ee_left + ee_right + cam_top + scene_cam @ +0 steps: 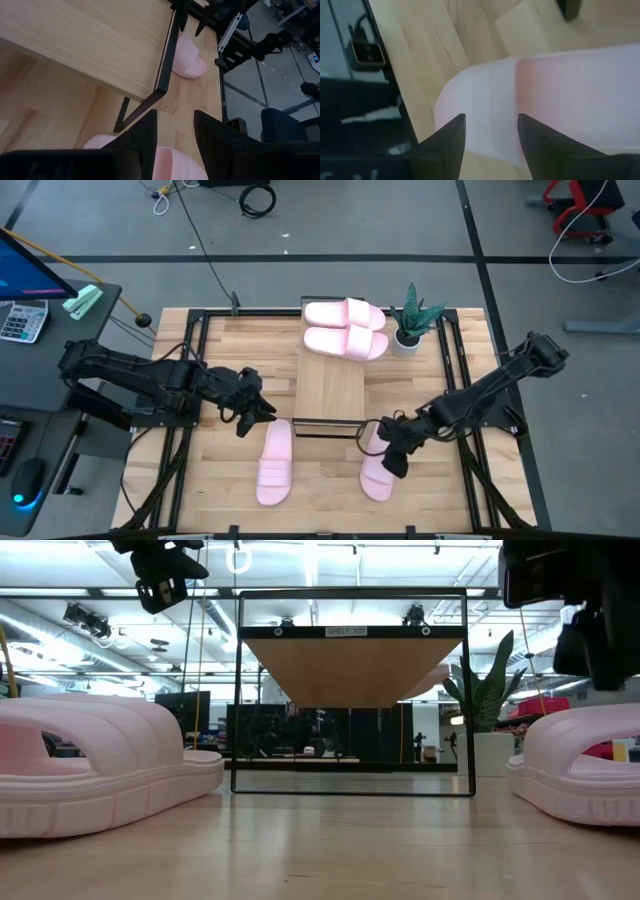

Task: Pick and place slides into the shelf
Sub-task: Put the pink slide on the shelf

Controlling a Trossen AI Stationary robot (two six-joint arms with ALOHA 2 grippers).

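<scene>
While 2 slides (345, 330) are already lying on the shelf (331, 385), 2 are still being left on the counter (450, 490) — the spread left tool (252, 418) is being held high near one and the spread right tool (388, 448) just above the other, empty.

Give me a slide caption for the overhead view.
Two pale pink foam slides rest on the light-wood shelf; both open grippers hover near the remaining two.

slides (345, 329): pale pink | shelf (330, 388): light wood, black frame | plant (413, 315): green, white pot
</scene>
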